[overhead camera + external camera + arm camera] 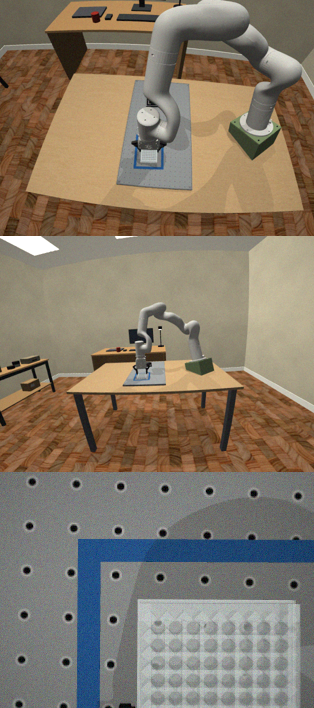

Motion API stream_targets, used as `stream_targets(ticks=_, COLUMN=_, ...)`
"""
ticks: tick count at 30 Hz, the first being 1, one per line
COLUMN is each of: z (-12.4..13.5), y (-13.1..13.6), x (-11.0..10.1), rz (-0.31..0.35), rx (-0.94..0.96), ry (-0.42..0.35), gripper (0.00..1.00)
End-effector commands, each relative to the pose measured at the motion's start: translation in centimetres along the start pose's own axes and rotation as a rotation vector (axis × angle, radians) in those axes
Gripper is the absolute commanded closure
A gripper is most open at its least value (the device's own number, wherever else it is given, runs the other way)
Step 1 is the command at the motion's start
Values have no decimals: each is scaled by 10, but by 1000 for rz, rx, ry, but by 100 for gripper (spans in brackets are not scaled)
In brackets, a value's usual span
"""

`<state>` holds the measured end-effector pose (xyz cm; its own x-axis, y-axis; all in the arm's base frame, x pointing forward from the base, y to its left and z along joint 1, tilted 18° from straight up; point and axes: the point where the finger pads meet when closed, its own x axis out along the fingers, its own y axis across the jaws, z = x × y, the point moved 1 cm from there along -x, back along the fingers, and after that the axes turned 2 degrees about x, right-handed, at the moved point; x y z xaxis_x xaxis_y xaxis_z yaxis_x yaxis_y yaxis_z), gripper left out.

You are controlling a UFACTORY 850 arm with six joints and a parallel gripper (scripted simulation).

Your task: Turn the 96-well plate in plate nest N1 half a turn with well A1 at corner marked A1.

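My white, translucent plastic well plate [215,652] looks matt. It lies on a dull grey metal board [177,162] dotted with holes. Under that, the light wooden desk [83,131] is smooth, and my pale arm [162,76] has a soft satin sheen.
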<state>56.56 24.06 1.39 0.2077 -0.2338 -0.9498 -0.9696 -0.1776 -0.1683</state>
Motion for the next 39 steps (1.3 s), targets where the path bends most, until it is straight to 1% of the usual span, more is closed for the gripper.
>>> stream_targets(ticks=1, z=0, y=-1, x=2, rz=-2, rx=0, ry=-1, gripper=0)
stream_targets(ticks=23, z=0, y=-1, x=15, rz=-2, rx=0, ry=0, gripper=0)
stream_targets(ticks=39, z=0, y=-1, x=15, rz=-2, rx=0, ry=-1, gripper=0)
